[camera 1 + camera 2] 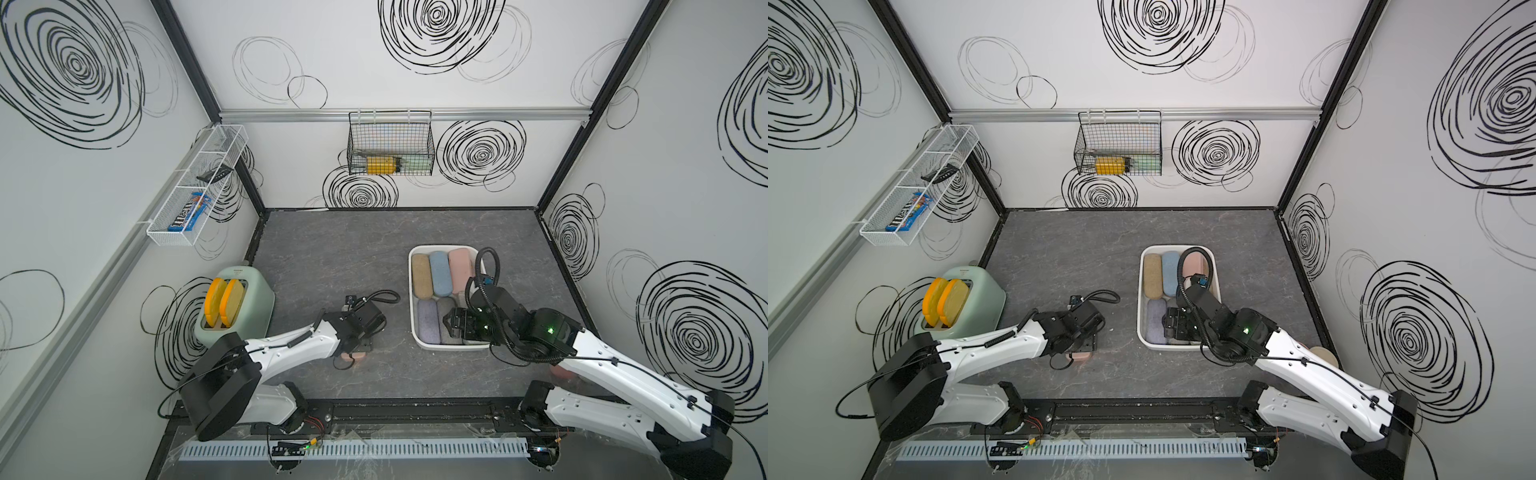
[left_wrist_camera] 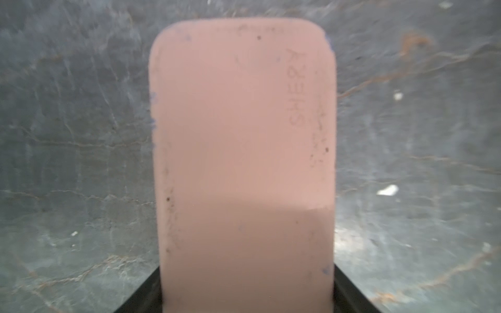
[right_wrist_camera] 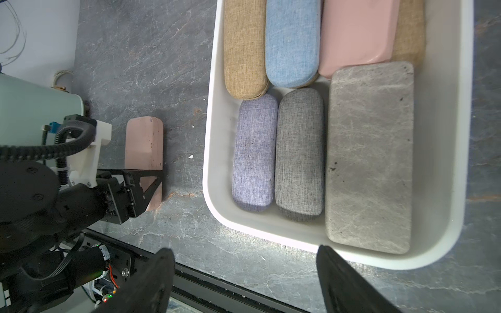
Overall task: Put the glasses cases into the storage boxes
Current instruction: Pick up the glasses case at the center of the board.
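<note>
- The white bin [image 3: 210, 162] sat on the grey stone-patterned table [image 3: 162, 54], right of centre, and I counted seven cases inside it.
- In its far row lay a tan case [image 3: 244, 48], a blue case [image 3: 292, 40] and a pink case [image 3: 355, 35], which rested partly over a second tan case [image 3: 409, 32] by the wall.
- In its near row lay a lilac case [image 3: 254, 154], a grey fabric case [image 3: 299, 151] and a wider, flat marbled grey case [image 3: 368, 157].
- The fabric ones looked woven, oblong with rounded ends. The pink one was smooth with squarer corners.
- A loose pink case [image 2: 244, 135], scuffed and speckled, lay flat on the table well left of the bin, outside it.
- The left arm reached low over the table with its wrist turned down. The left gripper [image 2: 245, 295] had its black fingers against both long sides of the loose pink case. The wrist view was blurred, so I read that as clamped on it, though not with full certainty.
- The right arm reached over the bin's near end. The right gripper [image 3: 245, 253] hung above the rim with its jaws spread wide and nothing between them.
- A black wire basket [image 1: 390, 141] on the back wall held a yellow item.
- A white mesh rack [image 1: 195, 187] held a candy packet.
- A mint-green toaster [image 1: 249, 307] held two yellow-orange slices.
</note>
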You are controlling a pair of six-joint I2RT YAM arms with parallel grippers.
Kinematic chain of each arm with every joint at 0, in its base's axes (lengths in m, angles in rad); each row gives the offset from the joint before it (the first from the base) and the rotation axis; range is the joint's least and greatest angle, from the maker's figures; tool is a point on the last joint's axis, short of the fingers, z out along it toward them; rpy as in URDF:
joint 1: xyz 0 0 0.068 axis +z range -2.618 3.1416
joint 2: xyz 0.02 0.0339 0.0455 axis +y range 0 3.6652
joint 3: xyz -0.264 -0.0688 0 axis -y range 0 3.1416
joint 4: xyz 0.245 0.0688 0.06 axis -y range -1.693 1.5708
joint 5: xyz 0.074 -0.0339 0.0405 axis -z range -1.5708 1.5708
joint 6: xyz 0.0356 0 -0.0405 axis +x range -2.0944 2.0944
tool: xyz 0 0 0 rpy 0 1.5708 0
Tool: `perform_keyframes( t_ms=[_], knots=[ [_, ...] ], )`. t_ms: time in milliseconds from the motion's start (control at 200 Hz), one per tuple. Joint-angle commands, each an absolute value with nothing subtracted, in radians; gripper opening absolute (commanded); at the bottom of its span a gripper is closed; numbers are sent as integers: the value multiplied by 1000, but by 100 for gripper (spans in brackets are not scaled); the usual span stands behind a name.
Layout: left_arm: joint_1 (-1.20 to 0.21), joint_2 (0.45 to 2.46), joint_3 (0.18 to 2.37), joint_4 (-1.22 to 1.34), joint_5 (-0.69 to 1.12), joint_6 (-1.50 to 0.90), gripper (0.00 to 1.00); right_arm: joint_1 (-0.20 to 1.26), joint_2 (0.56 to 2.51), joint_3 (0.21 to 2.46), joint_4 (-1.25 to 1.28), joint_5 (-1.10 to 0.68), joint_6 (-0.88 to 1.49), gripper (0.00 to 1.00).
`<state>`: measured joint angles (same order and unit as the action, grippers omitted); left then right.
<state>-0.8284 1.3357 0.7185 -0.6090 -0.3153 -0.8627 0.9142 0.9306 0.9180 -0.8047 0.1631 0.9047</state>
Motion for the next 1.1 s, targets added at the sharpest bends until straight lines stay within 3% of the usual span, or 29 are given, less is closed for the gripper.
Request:
perform_keyframes(
  t_ms=[0, 230, 580, 1096],
  knots=[
    [-886, 1300, 873, -692, -408, -850, 64, 885, 903, 961, -865, 201, 908, 86],
    [-999, 1319, 1129, -662, -312, -841, 64, 761, 824, 996, -907, 214, 876, 87],
    [-1166, 1555, 1205, -451, -135, -974, 61, 733, 759, 1007, -977, 208, 894, 87],
    [-1107, 1769, 1297, -430, -99, -1007, 59, 733, 713, 989, -982, 170, 906, 87]
  ],
)
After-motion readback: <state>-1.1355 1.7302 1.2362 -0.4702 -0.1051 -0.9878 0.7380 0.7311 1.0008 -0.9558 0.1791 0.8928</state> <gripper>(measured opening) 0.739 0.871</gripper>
